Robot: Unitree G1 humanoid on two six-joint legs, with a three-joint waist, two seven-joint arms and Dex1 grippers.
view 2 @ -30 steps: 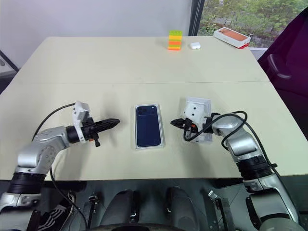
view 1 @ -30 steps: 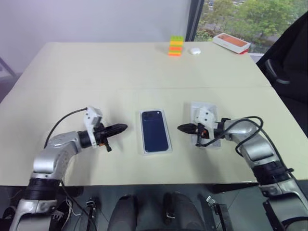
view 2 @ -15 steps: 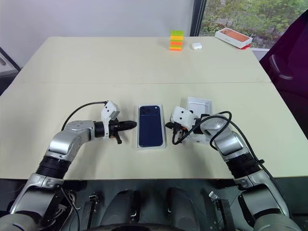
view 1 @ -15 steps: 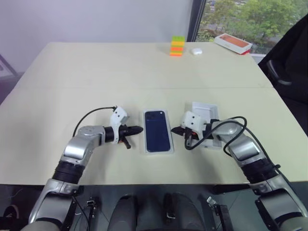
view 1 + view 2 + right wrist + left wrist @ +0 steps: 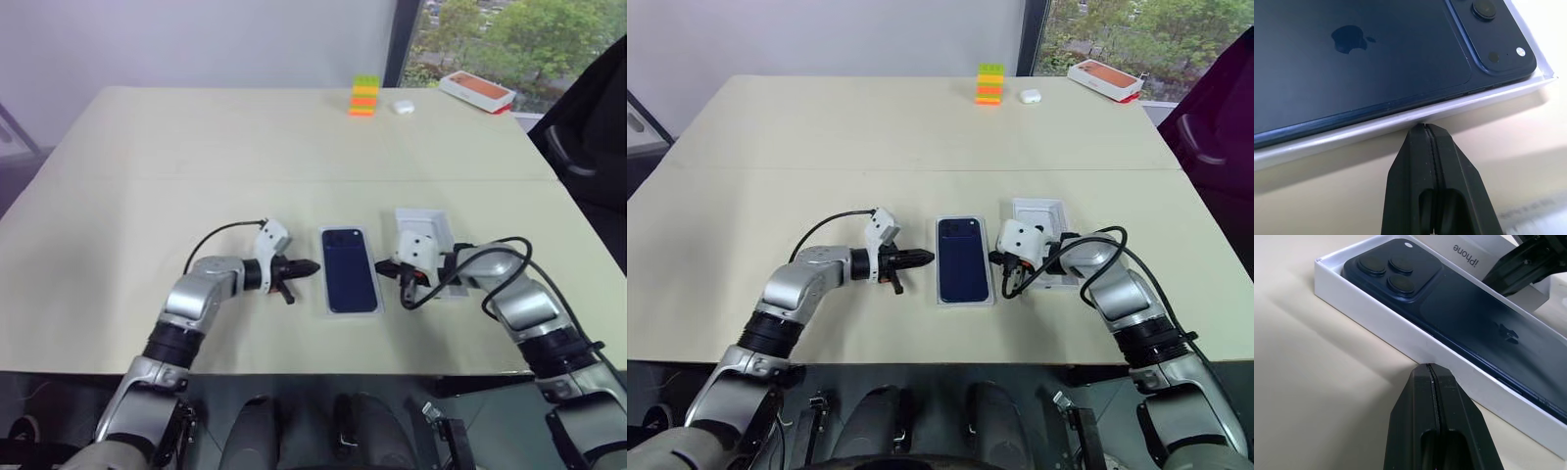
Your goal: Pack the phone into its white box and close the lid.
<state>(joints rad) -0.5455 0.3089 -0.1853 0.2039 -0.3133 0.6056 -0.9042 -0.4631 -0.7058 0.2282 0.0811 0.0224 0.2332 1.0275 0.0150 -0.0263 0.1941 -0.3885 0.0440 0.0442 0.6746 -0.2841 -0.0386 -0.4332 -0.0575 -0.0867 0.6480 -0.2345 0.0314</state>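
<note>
So the phone (image 5: 964,258) is already sitting in the white box (image 5: 1400,335), back side up with the camera cluster at the far end, which means the packing half looks done and only the lid part is left. The box is flanked by both arms: the left gripper (image 5: 919,258) is pressed together and moving rightward just beside the box's left wall, and the right gripper (image 5: 1426,131) is pressed together too, its tip right up against the opposite wall, though actual contact can't be told for sure. Nothing is being pinched by either one. What's probably the lid (image 5: 423,221) is lying just right of the box, partly covered by the right arm, its "iPhone" lettered side wall caught in the left wrist view. Next, the lid would need to be grabbed, so the right fingers have to be spread first, then it gets lined up squarely over the box and pushed down.
</note>
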